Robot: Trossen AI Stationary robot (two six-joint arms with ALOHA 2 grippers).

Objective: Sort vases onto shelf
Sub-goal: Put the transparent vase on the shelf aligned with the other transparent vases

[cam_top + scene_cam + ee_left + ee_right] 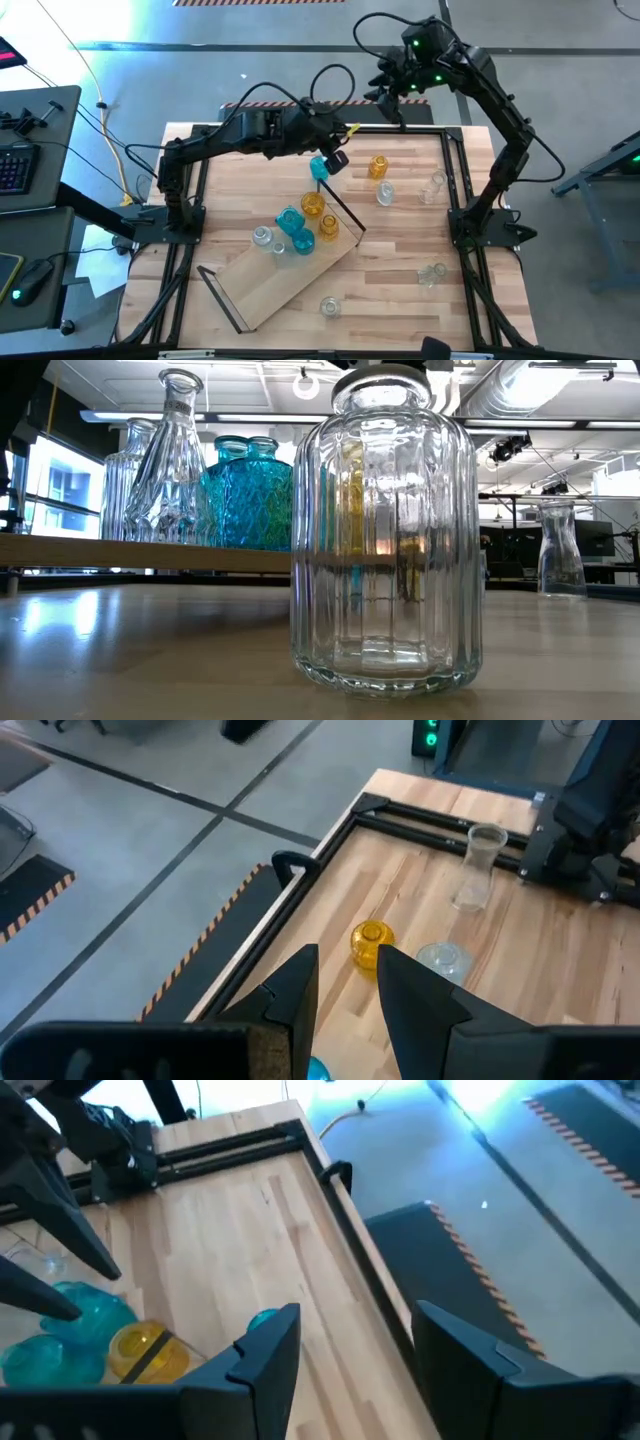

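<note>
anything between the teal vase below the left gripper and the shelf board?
High view: the left gripper is above a small teal glass vase; before the light-wood shelf board stands only an amber glass vase.

A: We see bright, cool light washing the floor (250, 40) in the high view, with a bluish glare patch near the top.

B: In the low view we look into ceiling strip lights (560, 424) and a glowing window (60, 490), so the ribbed clear vase (385, 530) is backlit, with highlights on its glass.

A: We find its nearest edges slightly soft. The tabletop (150, 650) mirrors pale reflections.

B: The right wrist view shows blue-white glare on the floor (470, 1120).
</note>
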